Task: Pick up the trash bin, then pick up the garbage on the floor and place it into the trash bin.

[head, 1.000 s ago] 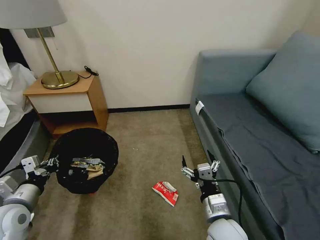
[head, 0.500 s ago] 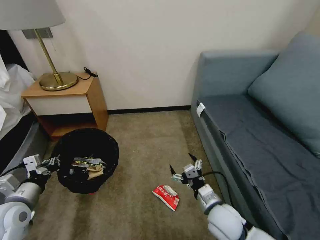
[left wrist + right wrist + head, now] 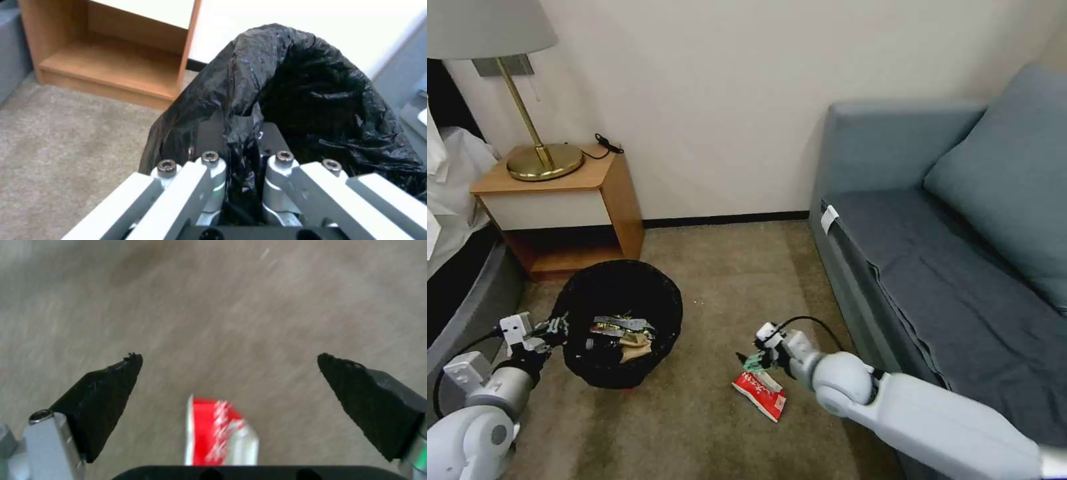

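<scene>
My right gripper [image 3: 752,363], spread wide, hovers over the far end of the flat red-and-white packet [image 3: 760,393] on the beige carpet floor [image 3: 707,427], its length running near-right. My left gripper [image 3: 557,326] pinches the black-lined round trash bin [image 3: 620,293] rim.

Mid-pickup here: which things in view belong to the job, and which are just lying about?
Job: trash bin, clamped at the rim by left pincer; red-and-white packet on carpet, under open right pincer.
Lying about: lamp, nightstand, sofa.
</scene>
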